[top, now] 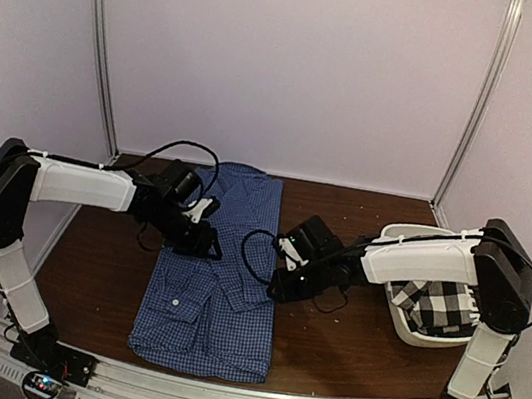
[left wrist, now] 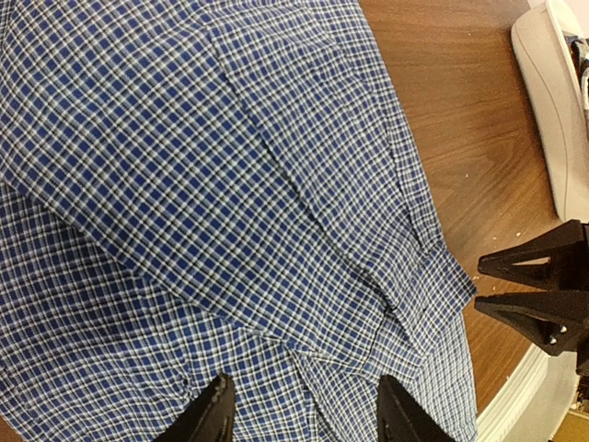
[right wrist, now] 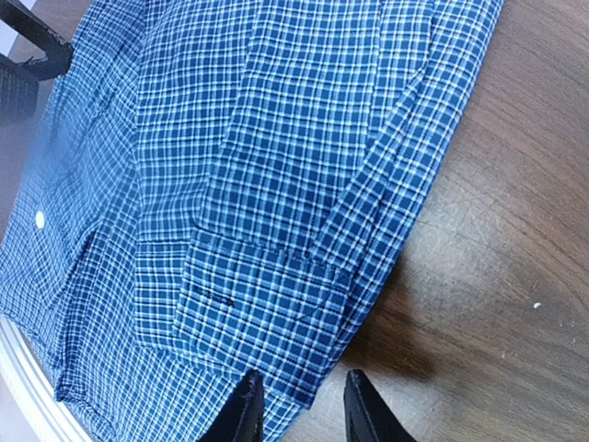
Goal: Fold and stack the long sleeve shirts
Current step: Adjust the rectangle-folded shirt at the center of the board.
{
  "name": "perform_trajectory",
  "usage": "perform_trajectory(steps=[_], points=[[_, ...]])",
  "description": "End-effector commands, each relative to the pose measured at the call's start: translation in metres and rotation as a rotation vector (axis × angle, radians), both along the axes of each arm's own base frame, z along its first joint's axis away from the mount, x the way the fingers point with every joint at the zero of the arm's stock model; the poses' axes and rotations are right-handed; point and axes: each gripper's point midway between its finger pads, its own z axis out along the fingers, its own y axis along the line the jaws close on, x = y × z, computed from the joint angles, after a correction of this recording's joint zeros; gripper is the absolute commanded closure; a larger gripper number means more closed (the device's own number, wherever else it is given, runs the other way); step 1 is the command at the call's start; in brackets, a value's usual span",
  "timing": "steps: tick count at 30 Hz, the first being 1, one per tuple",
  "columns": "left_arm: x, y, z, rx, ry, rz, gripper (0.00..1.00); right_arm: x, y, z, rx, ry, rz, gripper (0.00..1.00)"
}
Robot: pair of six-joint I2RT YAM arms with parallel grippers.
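Note:
A blue gingham long sleeve shirt (top: 217,283) lies flattened on the brown table, its sleeves folded in over the body. My left gripper (top: 205,241) is over its middle; in the left wrist view the fingers (left wrist: 213,416) stand wide apart over the cloth (left wrist: 230,184), open. My right gripper (top: 284,279) is at the shirt's right edge; its jaws (right wrist: 302,407) are narrowly apart around the corner of the sleeve cuff (right wrist: 262,313), not pinching it. A black-and-white checked shirt (top: 444,303) lies crumpled in the tub.
The white plastic tub (top: 417,334) stands at the right of the table, close behind my right arm; its rim (left wrist: 550,101) shows in the left wrist view. Bare brown wood (top: 344,349) lies between shirt and tub. White walls close the back and sides.

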Motion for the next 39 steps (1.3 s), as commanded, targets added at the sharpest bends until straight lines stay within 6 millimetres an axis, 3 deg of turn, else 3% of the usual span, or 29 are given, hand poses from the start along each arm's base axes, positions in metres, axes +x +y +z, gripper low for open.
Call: perform_trajectory(steps=[1,13,24,39], points=[[0.005,-0.003,0.012,-0.044,-0.042,-0.009,0.47,-0.005,0.006,-0.005,0.013,0.023,0.002,0.69],[0.004,0.001,0.014,-0.045,-0.055,-0.007,0.47,-0.011,0.006,-0.014,-0.010,0.048,0.010,0.74],[0.001,0.004,0.014,-0.053,-0.060,-0.005,0.47,-0.021,0.014,-0.012,-0.026,0.057,0.037,1.00],[-0.003,0.008,0.013,-0.068,-0.061,-0.008,0.47,-0.060,0.020,-0.004,-0.036,0.108,0.100,1.00]])
